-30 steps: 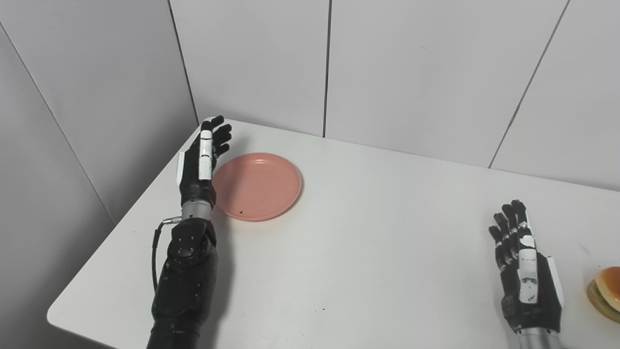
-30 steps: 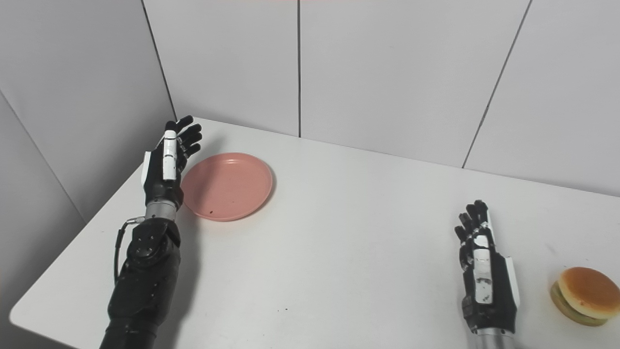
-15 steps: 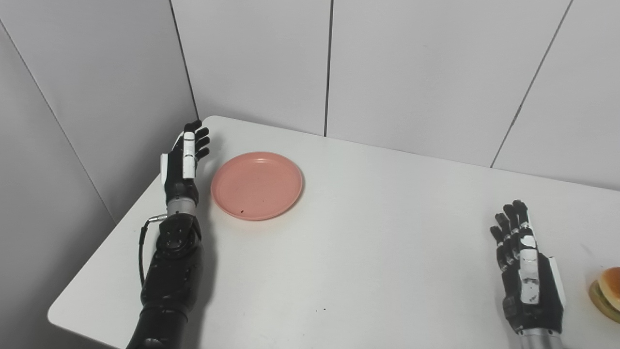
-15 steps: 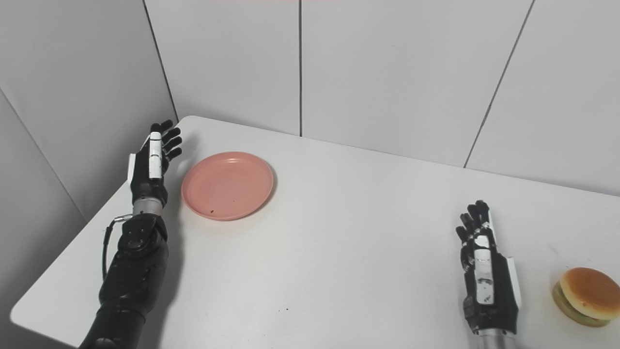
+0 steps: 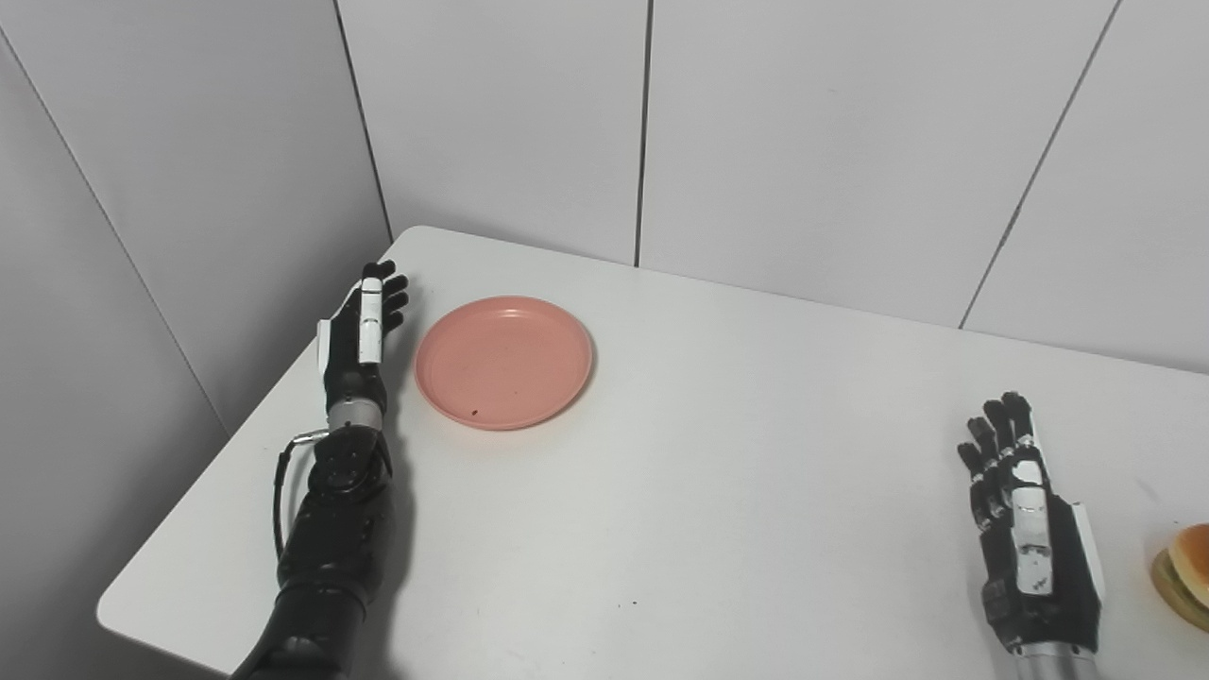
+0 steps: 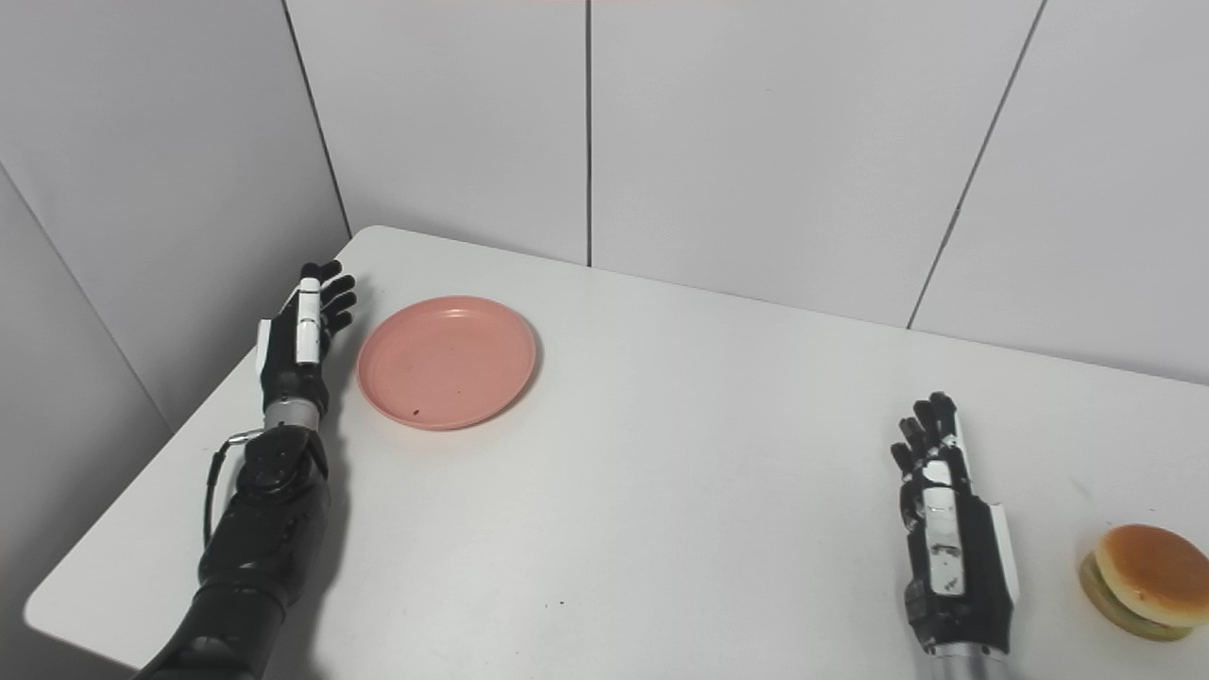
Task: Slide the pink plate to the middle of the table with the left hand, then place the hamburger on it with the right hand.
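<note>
The pink plate lies empty near the table's far left corner. My left hand stands just left of it, edge-on with fingers straight and apart, open and holding nothing, a small gap from the plate's rim. The hamburger sits at the table's right near edge, cut off by the picture's edge in the left eye view. My right hand rests low over the table to the left of the hamburger, open, fingers pointing away from me, holding nothing.
The white table is bounded by grey wall panels behind and on the left. Its left edge runs close beside my left forearm. A few small dark specks mark the plate and the tabletop.
My left hand has moved left off the plate's rim and drawn back a little, leaving a gap. The plate, hamburger and right hand stay put. The view has shifted slightly.
</note>
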`<move>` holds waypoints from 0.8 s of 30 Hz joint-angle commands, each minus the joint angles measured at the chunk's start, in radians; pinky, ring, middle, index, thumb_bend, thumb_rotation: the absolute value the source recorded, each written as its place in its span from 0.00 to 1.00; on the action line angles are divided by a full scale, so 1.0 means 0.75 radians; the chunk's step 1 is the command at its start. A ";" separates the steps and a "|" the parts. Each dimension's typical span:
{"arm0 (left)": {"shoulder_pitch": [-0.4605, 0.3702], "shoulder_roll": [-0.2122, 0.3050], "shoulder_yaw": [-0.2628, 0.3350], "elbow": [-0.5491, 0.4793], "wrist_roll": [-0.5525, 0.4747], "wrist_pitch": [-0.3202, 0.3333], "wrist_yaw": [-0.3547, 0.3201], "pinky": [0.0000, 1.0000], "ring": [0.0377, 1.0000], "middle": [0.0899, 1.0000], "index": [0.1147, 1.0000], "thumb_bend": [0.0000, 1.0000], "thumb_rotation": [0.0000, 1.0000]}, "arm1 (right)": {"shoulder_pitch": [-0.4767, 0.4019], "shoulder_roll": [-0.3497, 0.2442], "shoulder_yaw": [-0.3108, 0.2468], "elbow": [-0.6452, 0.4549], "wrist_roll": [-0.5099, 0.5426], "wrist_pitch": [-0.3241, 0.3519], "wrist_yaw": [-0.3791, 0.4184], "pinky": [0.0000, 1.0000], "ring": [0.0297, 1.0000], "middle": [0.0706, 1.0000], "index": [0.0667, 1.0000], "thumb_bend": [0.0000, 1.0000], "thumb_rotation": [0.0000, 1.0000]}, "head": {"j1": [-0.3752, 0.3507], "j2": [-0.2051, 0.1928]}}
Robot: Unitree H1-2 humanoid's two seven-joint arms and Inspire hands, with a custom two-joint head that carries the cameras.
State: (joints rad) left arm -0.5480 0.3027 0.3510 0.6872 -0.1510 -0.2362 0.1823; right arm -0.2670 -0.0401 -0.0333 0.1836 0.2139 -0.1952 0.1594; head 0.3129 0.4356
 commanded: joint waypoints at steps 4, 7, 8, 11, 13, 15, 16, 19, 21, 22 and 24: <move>-0.004 -0.016 -0.047 -0.032 -0.020 -0.051 -0.073 0.81 0.81 0.79 0.77 0.59 1.00 | 0.070 -0.016 -0.001 0.058 -0.011 -0.001 0.011 1.00 1.00 1.00 1.00 0.52 0.93 | -0.002 0.003; 0.005 -0.033 -0.066 -0.041 -0.031 -0.043 -0.090 0.80 0.80 0.79 0.77 0.60 1.00 | 0.067 -0.016 -0.005 0.060 0.003 0.002 0.018 1.00 1.00 1.00 1.00 0.52 0.92 | -0.002 0.002; 0.008 -0.042 -0.076 -0.051 -0.032 -0.035 -0.094 0.80 0.80 0.79 0.76 0.60 1.00 | 0.066 -0.013 -0.007 0.064 0.005 -0.004 0.017 1.00 1.00 1.00 1.00 0.51 0.91 | -0.003 0.002; 0.018 -0.057 -0.097 -0.072 -0.047 -0.025 -0.122 0.81 0.81 0.79 0.77 0.60 1.00 | 0.064 -0.007 -0.012 0.073 -0.001 -0.022 0.005 1.00 1.00 1.00 1.00 0.49 0.91 | -0.004 0.003; 0.019 -0.066 -0.099 -0.075 -0.065 -0.026 -0.145 0.84 0.83 0.81 0.78 0.60 1.00 | 0.067 -0.004 -0.014 0.067 -0.004 -0.011 -0.004 1.00 1.00 1.00 1.00 0.50 0.91 | -0.005 0.003; 0.020 -0.084 -0.106 -0.086 -0.057 -0.026 -0.139 0.83 0.83 0.80 0.78 0.60 1.00 | 0.071 -0.004 -0.014 0.050 -0.003 0.006 -0.008 1.00 1.00 1.00 1.00 0.50 0.90 | -0.008 0.003; 0.020 -0.091 -0.110 -0.091 -0.049 -0.025 -0.134 0.83 0.82 0.80 0.77 0.60 1.00 | 0.072 -0.005 -0.012 0.044 0.000 0.012 -0.006 1.00 1.00 1.00 1.00 0.50 0.90 | -0.008 0.003; 0.023 -0.103 -0.125 -0.097 -0.037 -0.018 -0.139 0.83 0.83 0.80 0.77 0.62 1.00 | 0.071 -0.006 -0.009 0.040 -0.005 0.017 -0.008 1.00 1.00 1.00 1.00 0.49 0.92 | -0.013 0.005; 0.022 -0.116 -0.126 -0.101 -0.054 -0.010 -0.145 0.83 0.82 0.80 0.77 0.63 1.00 | 0.071 -0.007 -0.008 0.040 -0.010 0.020 -0.010 1.00 1.00 1.00 1.00 0.49 0.92 | -0.013 0.005; 0.019 -0.123 -0.129 -0.098 -0.058 -0.012 -0.149 0.83 0.82 0.80 0.77 0.63 1.00 | 0.072 -0.007 -0.008 0.039 -0.008 0.023 -0.010 1.00 1.00 1.00 1.00 0.49 0.92 | -0.018 0.003; 0.018 -0.136 -0.136 -0.103 -0.057 -0.008 -0.149 0.82 0.81 0.79 0.76 0.62 1.00 | 0.074 -0.004 -0.009 0.035 -0.012 0.024 -0.016 1.00 1.00 1.00 1.00 0.50 0.91 | -0.022 0.003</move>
State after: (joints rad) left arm -0.5332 0.2212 0.2589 0.6165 -0.1938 -0.2344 0.0782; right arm -0.2670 -0.0394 -0.0332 0.1822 0.2069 -0.1908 0.1511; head 0.2991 0.4372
